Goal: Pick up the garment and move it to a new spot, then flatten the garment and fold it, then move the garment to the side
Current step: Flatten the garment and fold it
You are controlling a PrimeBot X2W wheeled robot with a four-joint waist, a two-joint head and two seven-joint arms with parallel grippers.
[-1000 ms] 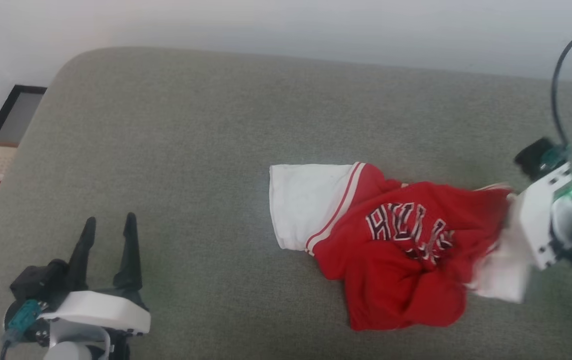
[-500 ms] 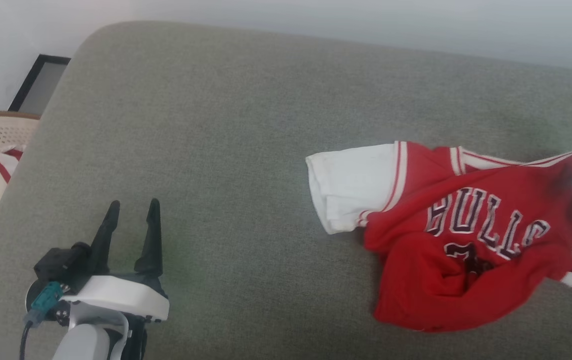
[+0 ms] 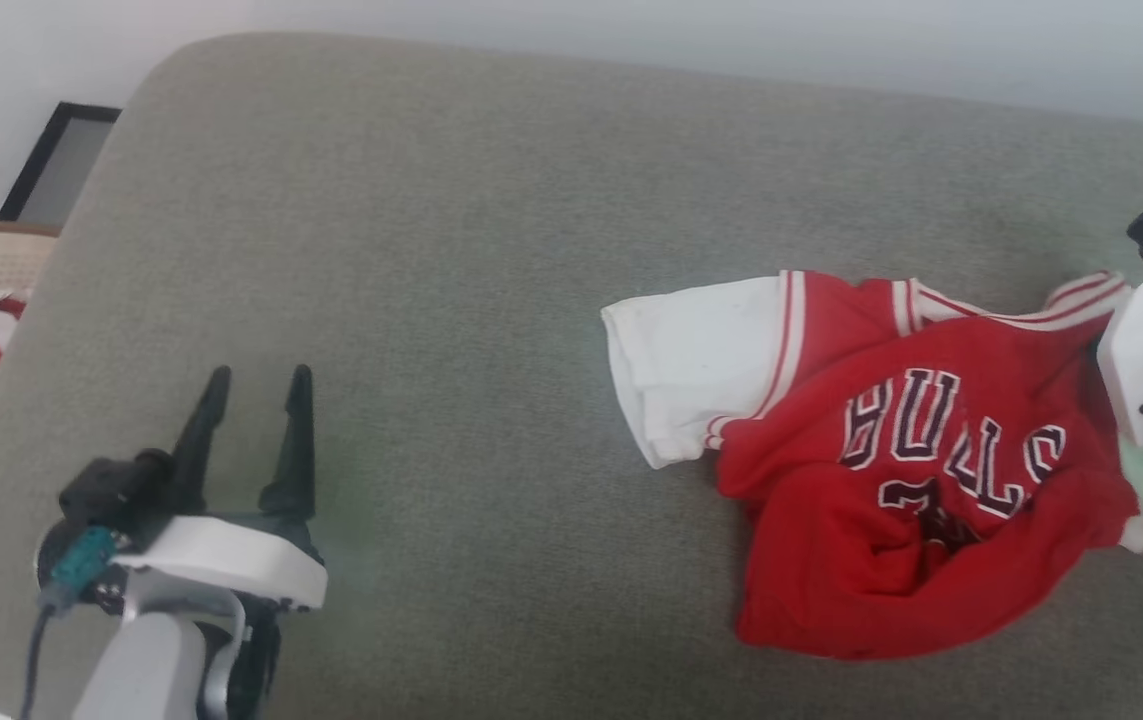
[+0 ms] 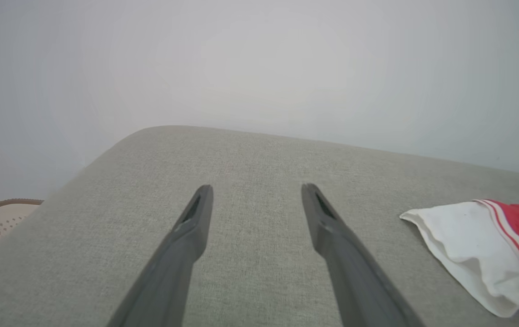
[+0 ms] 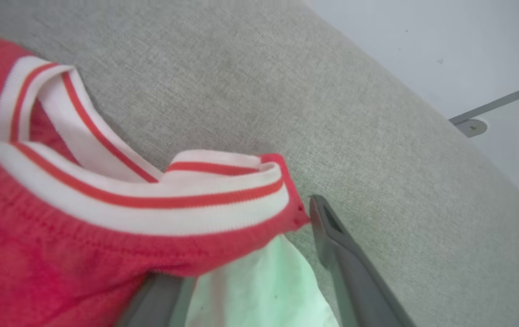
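Grey cushion (image 3: 431, 250): garment (image 3: 931, 480) laid on right half, crumpled, long axis left–right, white sleeve pointed left, striped collar on far edge. Right gripper (image 5: 245, 254) seen at garment's right end, fingers spread, cloth draped across, not pinched. Left gripper (image 3: 260, 372) spread, empty, well apart at near left. Flattening judged next; right arm nearer.

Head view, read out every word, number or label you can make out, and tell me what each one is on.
"BULLS": dark block letters outlined in white, across the chest of the bright red soft T-shirt with white sleeves.
The dark number under the letters: creased into folds, not readable.
No other text can be made out.
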